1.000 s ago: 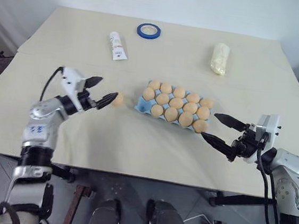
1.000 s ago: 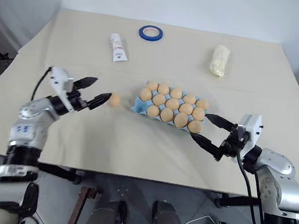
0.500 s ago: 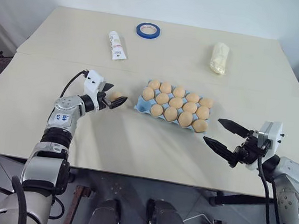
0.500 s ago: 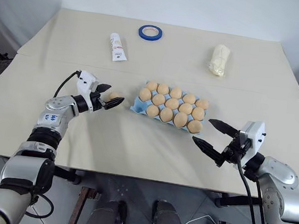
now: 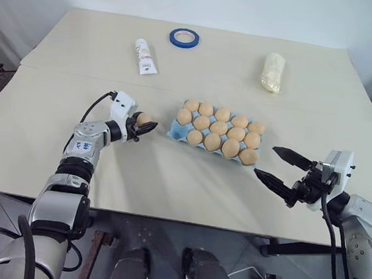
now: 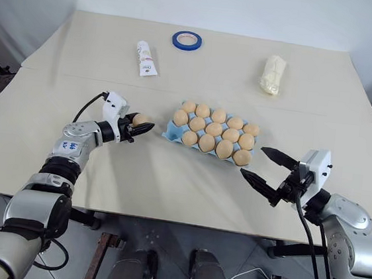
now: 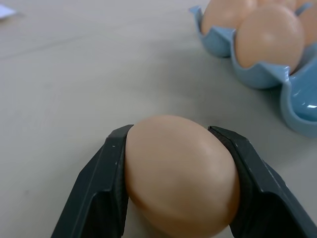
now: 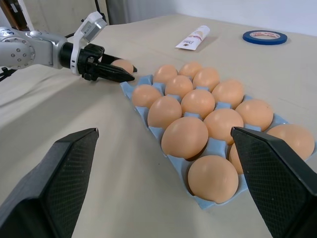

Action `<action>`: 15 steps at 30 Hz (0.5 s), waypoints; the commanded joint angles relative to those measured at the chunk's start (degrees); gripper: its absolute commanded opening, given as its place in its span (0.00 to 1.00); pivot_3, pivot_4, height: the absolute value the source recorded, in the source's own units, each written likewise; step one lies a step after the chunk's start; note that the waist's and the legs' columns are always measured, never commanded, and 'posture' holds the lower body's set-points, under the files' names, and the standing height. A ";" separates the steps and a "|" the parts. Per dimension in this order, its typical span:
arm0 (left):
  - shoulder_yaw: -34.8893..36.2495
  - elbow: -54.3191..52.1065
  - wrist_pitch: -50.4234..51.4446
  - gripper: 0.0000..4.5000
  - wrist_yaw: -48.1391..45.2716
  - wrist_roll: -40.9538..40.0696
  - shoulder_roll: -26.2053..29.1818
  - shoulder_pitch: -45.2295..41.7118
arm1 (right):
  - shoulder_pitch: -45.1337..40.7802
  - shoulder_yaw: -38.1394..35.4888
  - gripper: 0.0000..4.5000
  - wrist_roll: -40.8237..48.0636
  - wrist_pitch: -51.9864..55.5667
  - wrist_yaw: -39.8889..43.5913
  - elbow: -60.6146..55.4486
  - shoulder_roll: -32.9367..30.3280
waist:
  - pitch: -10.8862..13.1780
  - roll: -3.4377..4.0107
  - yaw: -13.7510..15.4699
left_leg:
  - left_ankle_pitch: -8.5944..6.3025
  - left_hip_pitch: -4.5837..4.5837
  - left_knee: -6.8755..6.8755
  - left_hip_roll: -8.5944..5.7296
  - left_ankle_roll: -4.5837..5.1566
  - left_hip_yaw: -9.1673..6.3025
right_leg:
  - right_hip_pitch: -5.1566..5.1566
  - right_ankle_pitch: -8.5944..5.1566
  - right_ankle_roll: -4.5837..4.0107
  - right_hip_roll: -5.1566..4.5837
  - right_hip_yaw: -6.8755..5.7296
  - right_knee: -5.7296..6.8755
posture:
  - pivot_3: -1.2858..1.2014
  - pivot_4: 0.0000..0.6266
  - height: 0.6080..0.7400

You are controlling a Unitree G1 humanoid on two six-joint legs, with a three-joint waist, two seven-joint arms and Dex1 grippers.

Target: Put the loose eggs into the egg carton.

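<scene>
A beige counter (image 5: pixel 168 178) stands before a pale wall. One loose egg (image 5: pixel 143 119) lies just left of the egg carton (image 5: pixel 173 133), near its open corner cup, and sits between the fingers of the left claw (image 5: pixel 143 125), which is clenched on both its sides. The left arm reaches forward, low over the counter, its claw pointing toward the carton. The carton's other cups hold eggs. The right claw (image 5: pixel 276 167) hangs near the carton's right end, apart from it, its fingers spread wide and holding nothing.
</scene>
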 commanded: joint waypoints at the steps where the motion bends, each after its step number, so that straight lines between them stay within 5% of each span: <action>1: 1.22 -6.73 -1.11 0.46 -4.67 -3.51 -0.50 -2.22 | -0.46 -1.88 1.00 0.56 -0.61 -0.09 -1.04 -1.10 | 0.00 0.00 0.01 | 0.00 -0.01 0.00 0.00 0.00 0.00 | 0.00 0.00 0.00 0.00 0.00 0.00 | 0.52 0.24 1.00; 15: -3.98 -12.25 1.34 0.46 -12.53 -3.84 -4.84 -0.95 | 0.74 -1.98 1.00 0.32 -0.96 -1.55 -2.18 -0.30 | 0.00 0.00 -0.03 | 0.04 0.03 0.04 0.00 -0.04 0.00 | 0.03 0.00 0.00 0.04 0.04 0.06 | 0.52 0.24 1.00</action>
